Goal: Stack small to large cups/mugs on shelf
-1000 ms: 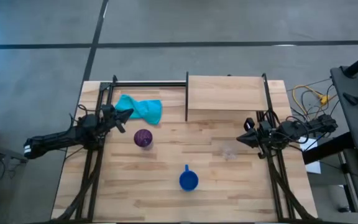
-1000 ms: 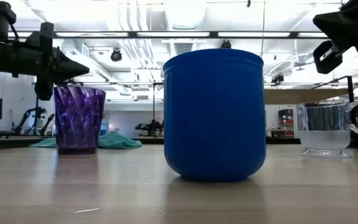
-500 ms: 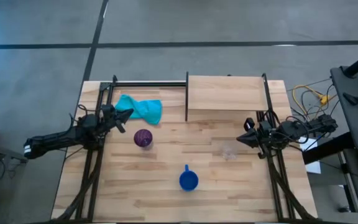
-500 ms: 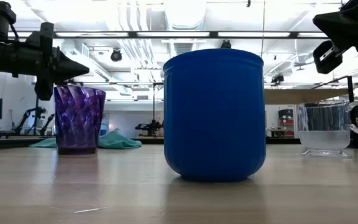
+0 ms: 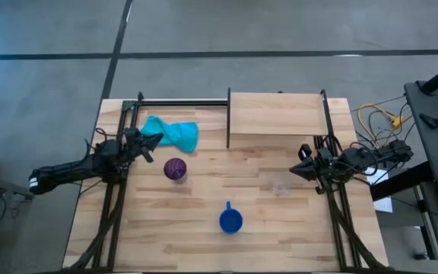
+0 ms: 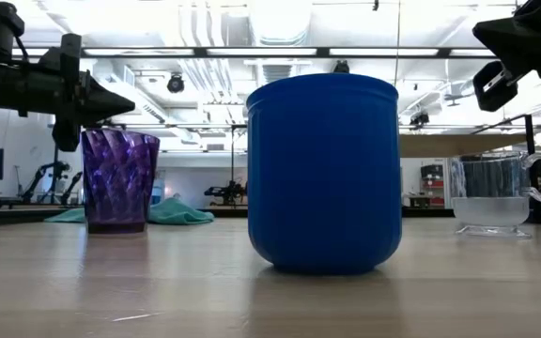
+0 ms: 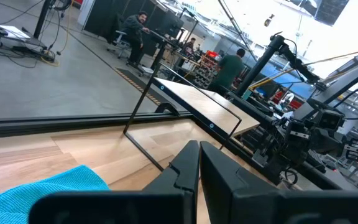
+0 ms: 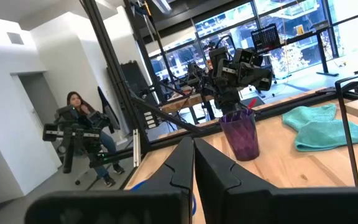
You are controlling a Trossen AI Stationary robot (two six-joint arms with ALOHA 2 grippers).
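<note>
The purple ribbed tumbler (image 5: 175, 169) stands upright on the tabletop at mid left; it also shows in the low view (image 6: 119, 180) and the right wrist view (image 8: 240, 135). The bright blue mug (image 5: 230, 221) stands near the front middle (image 6: 324, 174). The small clear cup (image 5: 280, 186) stands at mid right (image 6: 496, 192). The light-wood shelf (image 5: 277, 114) stands at the far right and carries nothing. My left gripper (image 5: 152, 147) is shut and empty, above the table left of the tumbler. My right gripper (image 5: 298, 168) is shut and empty, right of the clear cup.
A teal cloth (image 5: 172, 132) lies at the far left, beside a black metal frame (image 5: 181, 102) along the far edge. Cables (image 5: 379, 118) lie off the table's right side. People show in the room beyond (image 8: 82, 121).
</note>
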